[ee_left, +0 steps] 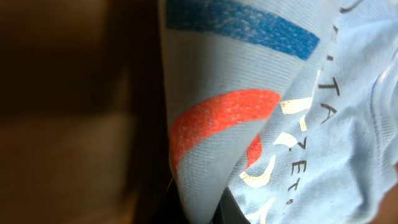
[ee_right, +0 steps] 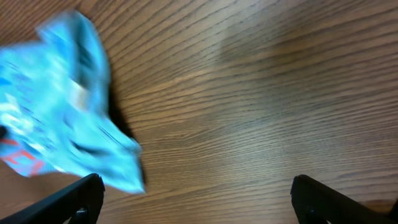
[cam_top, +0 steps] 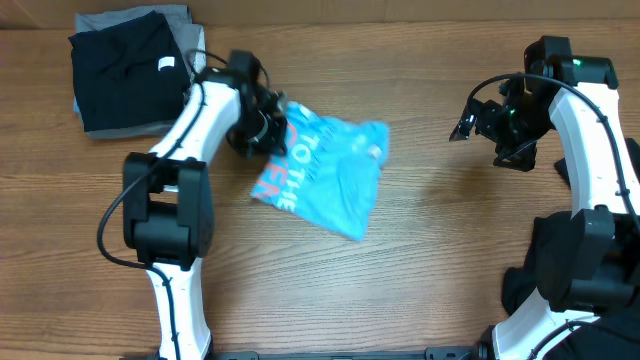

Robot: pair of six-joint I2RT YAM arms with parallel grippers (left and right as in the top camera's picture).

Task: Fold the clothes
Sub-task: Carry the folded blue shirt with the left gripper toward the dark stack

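A light-blue T-shirt (cam_top: 330, 170) with coral lettering lies crumpled and partly folded at the middle of the table. My left gripper (cam_top: 268, 128) is shut on the shirt's left edge; in the left wrist view the fabric (ee_left: 261, 112) fills the right part of the frame and a fold runs down between the fingers. My right gripper (cam_top: 470, 122) is open and empty, raised to the right of the shirt. The right wrist view shows the shirt (ee_right: 62, 118) at the left, with both fingers spread wide over bare wood.
A stack of folded black and grey garments (cam_top: 130, 68) lies at the back left corner. The wooden table (cam_top: 440, 260) extends in front of and to the right of the shirt.
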